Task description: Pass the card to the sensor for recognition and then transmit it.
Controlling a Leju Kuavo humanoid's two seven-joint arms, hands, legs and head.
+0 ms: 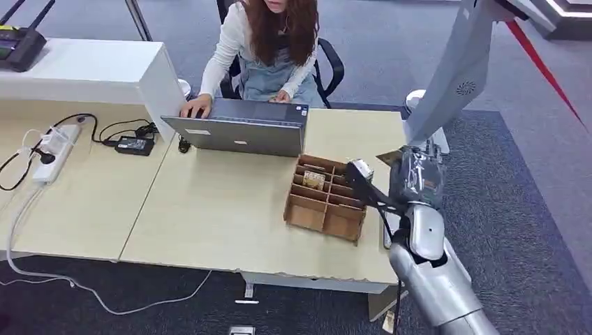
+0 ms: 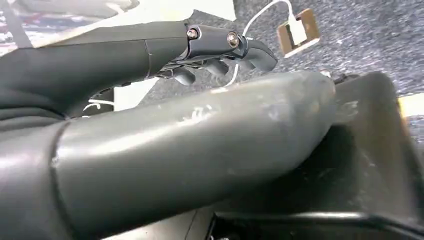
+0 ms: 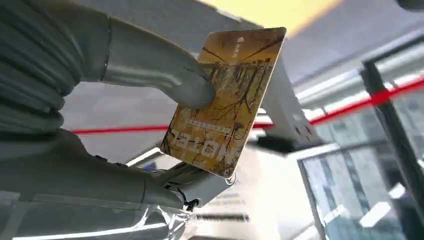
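Silver and round, the robot's right arm [image 1: 436, 279] comes up from the bottom of the head view, and the right hand [image 1: 412, 178] at its top is partly wrapped in shiny clear plastic. Just beside that hand, on the pale wooden table [image 1: 223, 216], sits one brown cardboard box [image 1: 324, 197] split into many small square slots, and one slot holds a small yellowish thing. Behind the box is one grey laptop [image 1: 241, 128], and a person [image 1: 269, 49] in a chair has both hands on it. One white power strip [image 1: 54, 152] and one black charger [image 1: 135, 144] lie well apart on the left, and a big white slanted post [image 1: 454, 77] stands just behind the hand. From the left wrist, the left hand [image 2: 220, 52] hangs over grey carpet with dark fingers [image 2: 255, 50] spread open and nothing in them. From the right wrist, one flat yellow card [image 3: 225, 100] with brown tree lines is pinched between the thick grey thumb [image 3: 160, 70] and a finger under it.
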